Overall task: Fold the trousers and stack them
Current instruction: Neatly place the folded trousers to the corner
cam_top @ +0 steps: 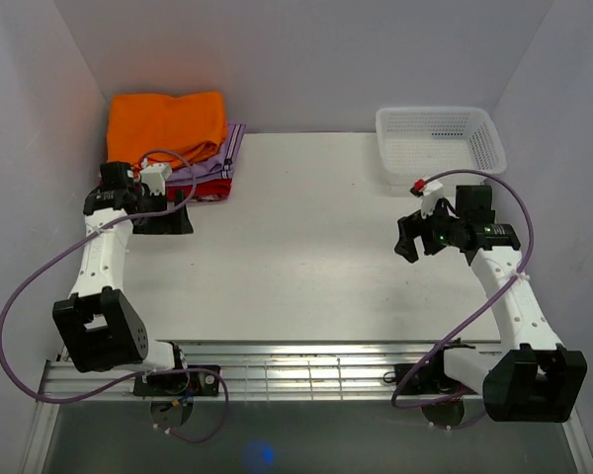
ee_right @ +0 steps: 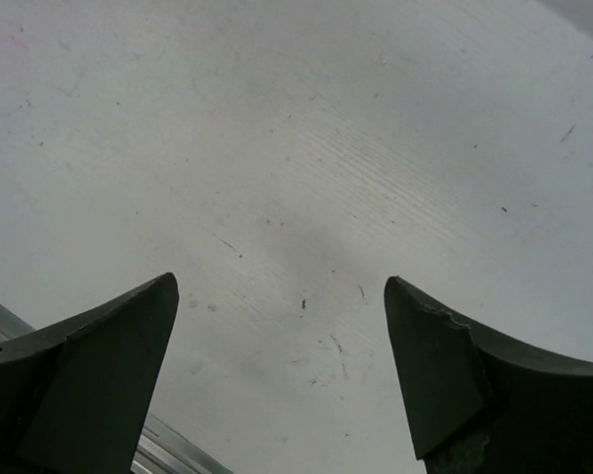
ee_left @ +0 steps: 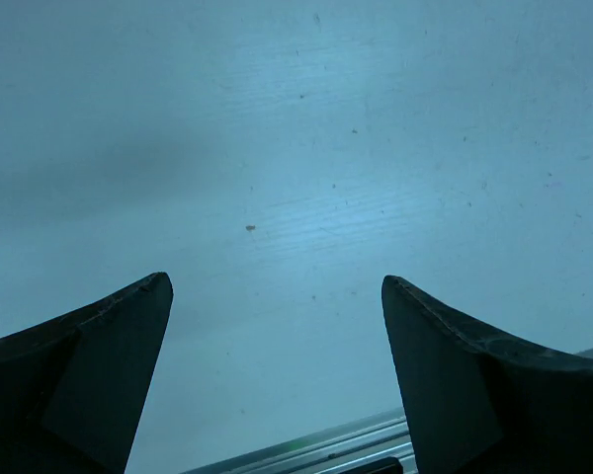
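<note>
- The trousers (cam_top: 168,120) are lying folded in the upper left of the overhead view, a bright orange bundle sitting on top of a stack of other folded clothes.
- Under them a lilac-purple garment (cam_top: 229,148) and a red garment (cam_top: 215,188) are showing at the stack's right edge.
- The stack is sitting at the far left corner of the white table (cam_top: 306,247), close against the left wall.
- The left gripper (cam_top: 171,215) is hovering just below the stack in the picture, near its lower edge and not gripping the cloth.
- In the left wrist view its two dark fingers (ee_left: 99,365) are standing wide apart, with only bare table surface showing between them and nothing held.
- The right gripper (cam_top: 408,240) is hanging over the right part of the table, well apart from the trousers.
- In the right wrist view its fingers (ee_right: 99,365) are likewise spread wide, with bare, lightly scuffed tabletop between them.
- A white plastic basket (cam_top: 440,138) is standing in the upper right of the overhead view, above the right gripper in the picture.
- A purple cable (cam_top: 20,296) is looping out from each arm.
</note>
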Robot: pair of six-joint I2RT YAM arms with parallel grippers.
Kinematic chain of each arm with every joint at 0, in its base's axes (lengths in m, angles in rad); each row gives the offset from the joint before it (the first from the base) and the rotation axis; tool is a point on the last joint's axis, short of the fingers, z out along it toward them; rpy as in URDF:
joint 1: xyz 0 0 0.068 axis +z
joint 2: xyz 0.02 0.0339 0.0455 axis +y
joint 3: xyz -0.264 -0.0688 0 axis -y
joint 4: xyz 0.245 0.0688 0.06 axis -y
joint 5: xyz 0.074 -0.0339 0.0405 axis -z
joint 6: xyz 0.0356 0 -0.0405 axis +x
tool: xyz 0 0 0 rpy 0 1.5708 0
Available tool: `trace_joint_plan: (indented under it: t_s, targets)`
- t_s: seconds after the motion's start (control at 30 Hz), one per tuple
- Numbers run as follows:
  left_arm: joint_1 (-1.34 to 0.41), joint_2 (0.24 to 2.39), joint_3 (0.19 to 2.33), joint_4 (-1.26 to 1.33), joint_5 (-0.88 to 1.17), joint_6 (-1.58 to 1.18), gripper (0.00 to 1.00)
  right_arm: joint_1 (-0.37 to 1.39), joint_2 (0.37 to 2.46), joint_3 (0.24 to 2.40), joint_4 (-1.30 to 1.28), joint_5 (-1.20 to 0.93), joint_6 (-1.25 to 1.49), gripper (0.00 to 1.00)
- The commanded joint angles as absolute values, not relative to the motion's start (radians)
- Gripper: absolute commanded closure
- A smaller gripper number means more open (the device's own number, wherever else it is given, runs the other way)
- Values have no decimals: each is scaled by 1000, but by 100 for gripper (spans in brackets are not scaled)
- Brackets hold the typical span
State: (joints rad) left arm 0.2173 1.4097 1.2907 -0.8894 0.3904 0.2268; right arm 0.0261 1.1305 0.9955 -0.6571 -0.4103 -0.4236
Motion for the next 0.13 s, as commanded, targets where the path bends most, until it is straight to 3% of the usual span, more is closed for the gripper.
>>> trace_joint_plan:
  t_s: [0.0,0.1]
  targets:
    - [209,1296,1227,-841,408,181,2,18,1082,930,-646,-466,-367,10]
    - [209,1279,1221,-847,417,190,2,17,1069,908,-646,-471,-362,10]
